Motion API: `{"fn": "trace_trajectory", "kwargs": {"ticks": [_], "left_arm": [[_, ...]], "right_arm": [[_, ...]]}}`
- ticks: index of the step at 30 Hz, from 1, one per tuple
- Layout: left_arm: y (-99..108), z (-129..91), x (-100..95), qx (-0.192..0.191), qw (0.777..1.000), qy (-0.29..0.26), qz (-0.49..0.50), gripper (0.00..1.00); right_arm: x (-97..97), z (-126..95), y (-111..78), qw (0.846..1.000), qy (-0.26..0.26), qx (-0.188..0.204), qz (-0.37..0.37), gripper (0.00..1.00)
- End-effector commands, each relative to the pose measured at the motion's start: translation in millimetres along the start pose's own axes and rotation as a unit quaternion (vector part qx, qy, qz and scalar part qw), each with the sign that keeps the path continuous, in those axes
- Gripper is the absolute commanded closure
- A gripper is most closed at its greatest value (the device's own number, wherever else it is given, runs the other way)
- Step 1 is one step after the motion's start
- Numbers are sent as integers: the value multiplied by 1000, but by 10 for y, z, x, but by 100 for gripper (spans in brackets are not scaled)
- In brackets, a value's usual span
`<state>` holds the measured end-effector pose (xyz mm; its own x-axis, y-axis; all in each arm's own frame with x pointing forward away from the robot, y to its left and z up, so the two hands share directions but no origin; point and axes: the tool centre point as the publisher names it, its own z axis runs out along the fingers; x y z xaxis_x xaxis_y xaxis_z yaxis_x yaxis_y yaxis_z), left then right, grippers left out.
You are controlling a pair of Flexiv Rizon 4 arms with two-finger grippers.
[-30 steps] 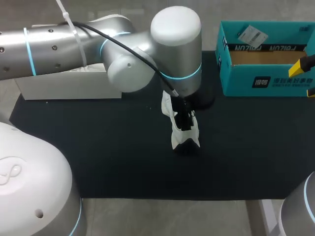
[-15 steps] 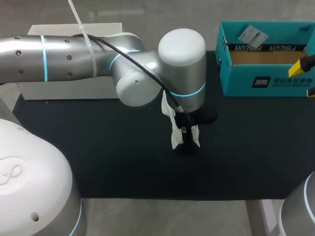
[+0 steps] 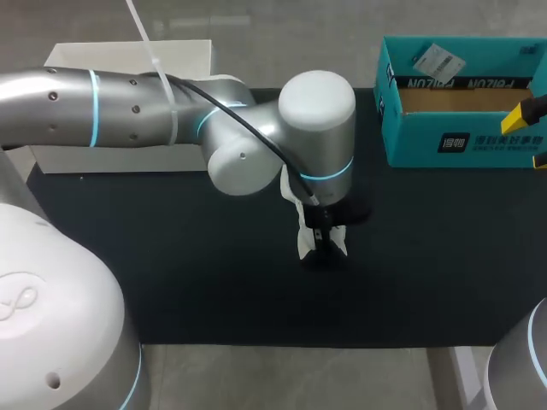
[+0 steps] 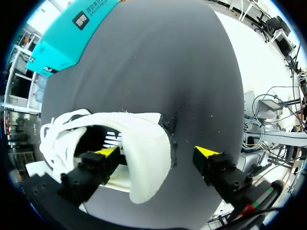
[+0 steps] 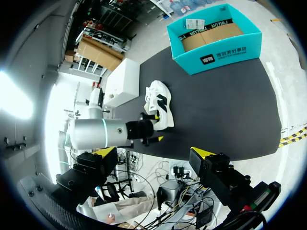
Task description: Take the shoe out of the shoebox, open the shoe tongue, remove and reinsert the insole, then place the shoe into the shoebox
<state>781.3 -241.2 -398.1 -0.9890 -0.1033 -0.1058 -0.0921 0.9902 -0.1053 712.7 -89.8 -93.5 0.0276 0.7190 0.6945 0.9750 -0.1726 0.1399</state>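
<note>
White sneaker (image 4: 139, 158) sits on the black mat (image 3: 171, 256) at mid-table, well apart from the open teal shoebox (image 3: 461, 137). Our left gripper (image 4: 158, 152) has its fingers apart: one tip inside the shoe's mouth, the other outside, clear of the heel. Right gripper (image 5: 152, 153) hangs high above the table, fingers apart, empty. We judge the shoe light, upper soft and yielding, heel collar stiffer. Best hold: pinch the heel wall.
</note>
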Motion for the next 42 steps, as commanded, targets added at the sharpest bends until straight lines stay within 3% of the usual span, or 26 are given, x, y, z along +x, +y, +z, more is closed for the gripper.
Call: {"fn": "trace_trajectory", "kwargs": {"ticks": [1,2,4,7,13,17,20,23,27,32,37,42], "left_arm": [[-20,52,0,-1,1000,0,1,23],[-20,52,0,0,1000,1,2,47],[-19,57,3,-4,1000,-4,4,59],[-15,61,4,-7,1000,-6,5,100],[6,15,24,-8,1000,4,9,100],[-2,-199,22,-12,1000,12,0,100],[-26,-490,12,-24,1000,14,1,100],[-59,-828,-44,-26,998,64,-13,100],[-92,-1191,-120,-35,995,88,-3,100],[-107,-1644,-163,-35,994,78,63,100],[-150,-1944,-183,-39,991,60,110,100],[-180,-2275,-223,-12,992,53,114,100]], "right_arm": [[0,7,21,1000,-1,2,0,0],[0,7,21,1000,-1,2,0,0],[0,7,21,1000,-1,2,0,0],[0,7,21,1000,-1,2,0,0],[0,7,21,1000,-1,2,0,0],[0,7,21,1000,-1,2,0,0],[0,7,21,1000,-1,2,0,0],[0,7,21,1000,-1,2,0,0],[0,7,21,1000,-1,2,0,0],[0,7,21,1000,-1,2,0,0],[0,7,21,1000,-1,2,0,0],[0,7,21,1000,-1,2,0,0]]}}
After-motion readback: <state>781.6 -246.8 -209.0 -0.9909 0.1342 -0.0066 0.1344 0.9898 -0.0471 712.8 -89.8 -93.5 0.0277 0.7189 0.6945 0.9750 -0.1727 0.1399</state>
